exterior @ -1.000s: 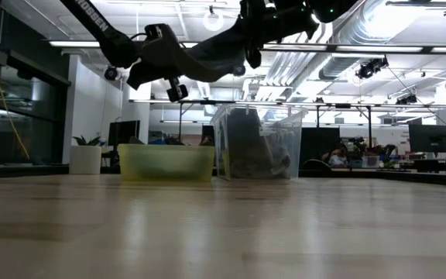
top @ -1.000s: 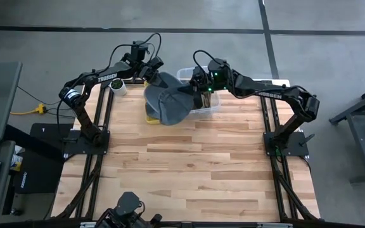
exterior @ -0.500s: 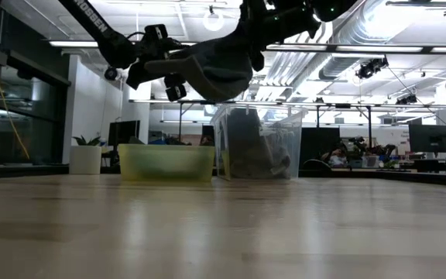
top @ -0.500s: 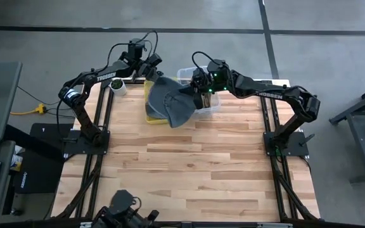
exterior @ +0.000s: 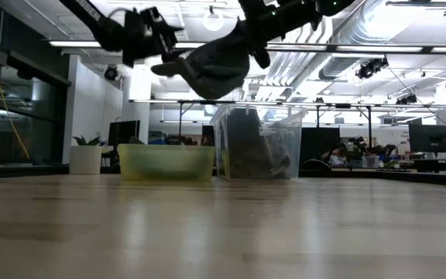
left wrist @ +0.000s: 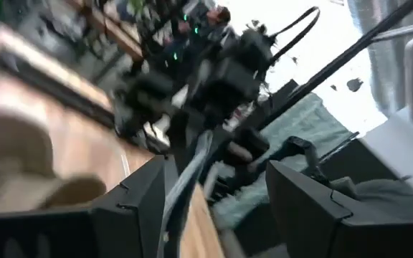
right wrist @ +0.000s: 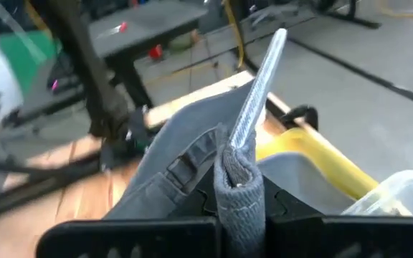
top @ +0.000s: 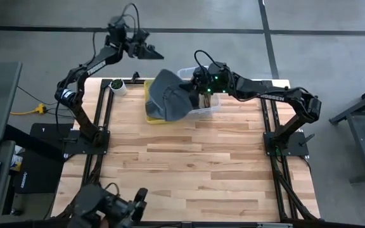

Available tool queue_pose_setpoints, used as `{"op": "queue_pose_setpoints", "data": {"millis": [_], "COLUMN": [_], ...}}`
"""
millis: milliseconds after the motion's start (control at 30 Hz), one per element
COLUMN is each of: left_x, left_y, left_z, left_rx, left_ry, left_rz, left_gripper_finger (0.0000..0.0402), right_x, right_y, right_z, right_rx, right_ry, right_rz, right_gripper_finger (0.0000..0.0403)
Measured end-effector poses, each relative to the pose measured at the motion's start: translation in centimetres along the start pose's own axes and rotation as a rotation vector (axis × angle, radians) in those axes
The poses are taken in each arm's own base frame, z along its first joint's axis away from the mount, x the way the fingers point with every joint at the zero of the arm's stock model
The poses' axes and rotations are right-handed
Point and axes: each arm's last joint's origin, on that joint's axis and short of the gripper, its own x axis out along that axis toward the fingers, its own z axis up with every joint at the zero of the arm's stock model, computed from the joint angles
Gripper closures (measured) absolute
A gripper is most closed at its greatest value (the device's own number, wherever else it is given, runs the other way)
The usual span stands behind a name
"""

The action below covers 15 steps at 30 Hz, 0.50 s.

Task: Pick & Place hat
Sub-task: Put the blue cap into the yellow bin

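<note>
Overhead view of a light wood table (top: 189, 164) w/ two dark robot arms reaching in from the left and right sides. The right hand (top: 198, 90) is closed tight on a fold of a grey hat (top: 167, 101), holding it up in the air. The hat hangs down from that grip, draped above a yellow bin (top: 149, 118) and partly in front of a clear plastic bin (top: 211, 104), which sit side by side at the table's far edge.

In the low view the hat (exterior: 207, 66) hangs well above both bins, touching neither; the yellow bin (exterior: 166, 163) is to the left, the clear bin (exterior: 260, 143), w/ dark fabric inside, is just beside it on the right.

The right wrist view shows the hat's grey fabric (right wrist: 192, 161) pinched between that hand's two dark fingers (right wrist: 239, 179), w/ the yellow bin's rim (right wrist: 321, 154) beyond.

The left hand (top: 146, 50) is raised beyond the table's far edge, apart from the hat, fingers spread open and holding nothing. Its own wrist view is blurred; two dark fingers (left wrist: 149, 208) show w/ a gap between them.

A small white pot w/ a green plant (top: 117, 85) stands near the table's far left corner.
</note>
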Motion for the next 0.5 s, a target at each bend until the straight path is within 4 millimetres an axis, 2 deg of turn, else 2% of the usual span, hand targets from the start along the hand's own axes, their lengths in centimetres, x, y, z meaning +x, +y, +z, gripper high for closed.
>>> {"op": "queue_pose_setpoints", "data": {"millis": [233, 367, 500], "left_x": [-0.2, -0.3, -0.4], "left_y": [-4.5, -7.2, -8.9], "left_z": [2.6, 3.1, 3.2], "left_rx": [0.186, 0.298, 0.363], "left_ry": [-0.087, -0.157, -0.219], "left_rz": [0.066, 0.117, 0.167], "left_gripper_finger": [0.0200, 0.0200, 0.0200], "right_x": [0.2, 0.2, 0.8], "right_y": [0.9, 0.6, 0.6], "right_z": [0.8, 0.5, 0.1], "right_rx": [0.129, 0.209, 0.313], "right_ry": [-0.130, -0.166, -0.222], "right_rz": [-0.077, -0.143, -0.153], "right_gripper_finger": [0.0397, 0.0397, 0.0397]}}
